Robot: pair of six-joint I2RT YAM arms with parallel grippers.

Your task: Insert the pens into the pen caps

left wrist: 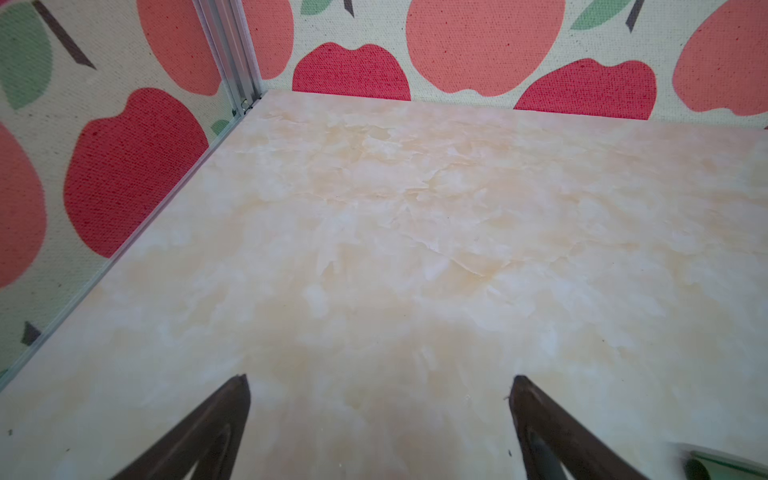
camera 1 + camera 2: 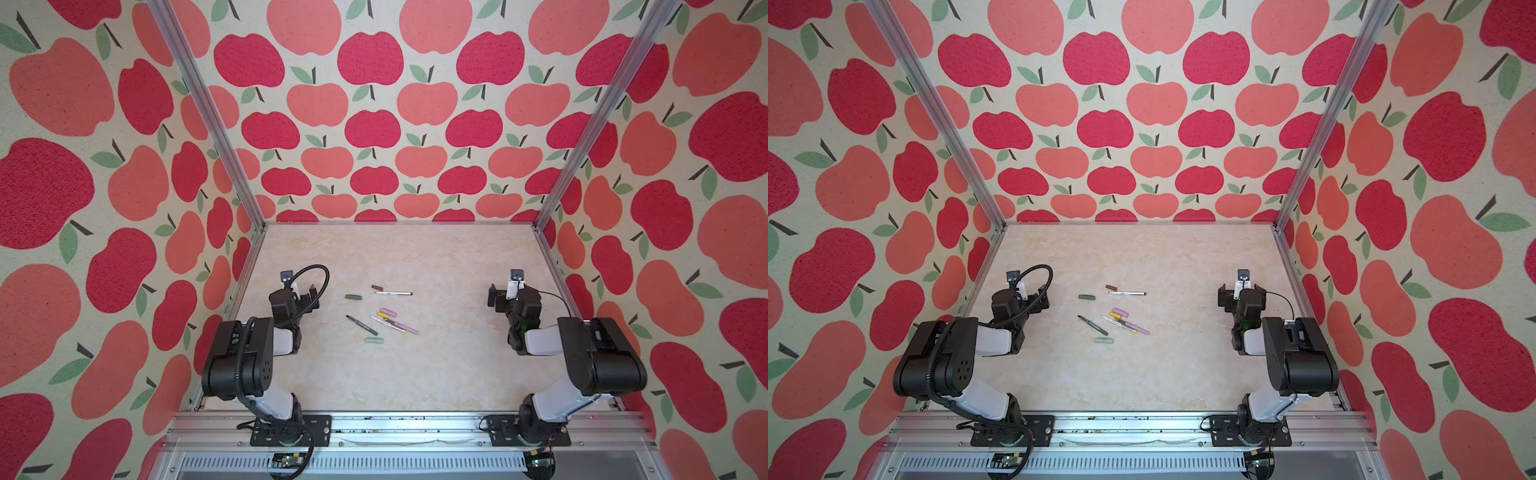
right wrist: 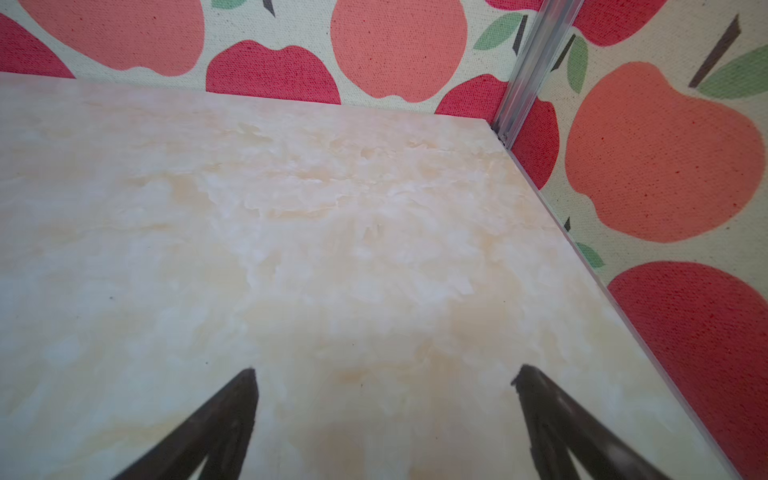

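- Best begins with the loose pair: brown cap [image 2: 377,287] lying just beside the white-and-brown pen [image 2: 392,293], apart from the clutter.
- Calls for gripping the barrel mid-length, taking the cap in the opposite jaws, and lining both up end to end before pushing.
- Shows left gripper [image 1: 380,380] and right gripper [image 3: 385,370] gaping fully, holding nothing, over bare table [image 1: 415,208].
- Finds every piece mid-table between the two, well apart from either, with dark green cap [image 2: 353,296] nearest the left.
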